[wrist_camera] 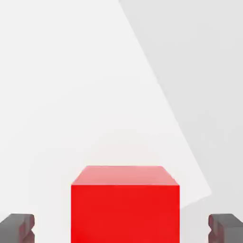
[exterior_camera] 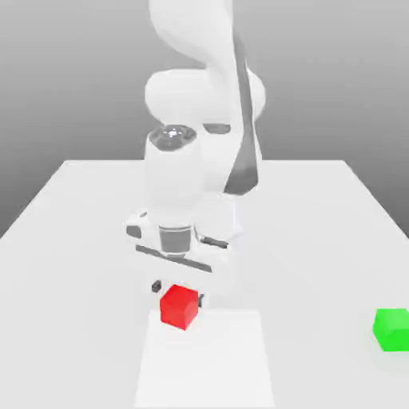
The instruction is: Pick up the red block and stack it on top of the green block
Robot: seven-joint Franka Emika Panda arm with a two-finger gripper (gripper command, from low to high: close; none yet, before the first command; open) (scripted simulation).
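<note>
The tool [exterior_camera: 177,289] is down low over the table [exterior_camera: 319,216], its two dark fingertips [wrist_camera: 17,228] spread wide with the red block [exterior_camera: 179,307] sitting between them. In the hand view there is a clear gap of bare table on each side of the cube, so the pads are not touching it; nothing is gripped. The fingers look to be straddling the block at about its own level, lined up squarely with its faces.

The red block rests flat on the table, near the front edge in the exterior view and a little toward that view's left of the middle, on a paler rectangular patch of the surface. The green block [exterior_camera: 392,329] sits well apart from it, close to the table's edge on the exterior view's right, also near the front, and nothing lies on top of it.

So I'd say the job is only in its opening stretch. The approach to the red block looks finished and the alignment seems good, but the squeeze has not happened, and the lift, the carry across to the green block and the setting-down are all left. Next it would need to close on the cube firmly enough that it doesn't slip or twist when raised.
</note>
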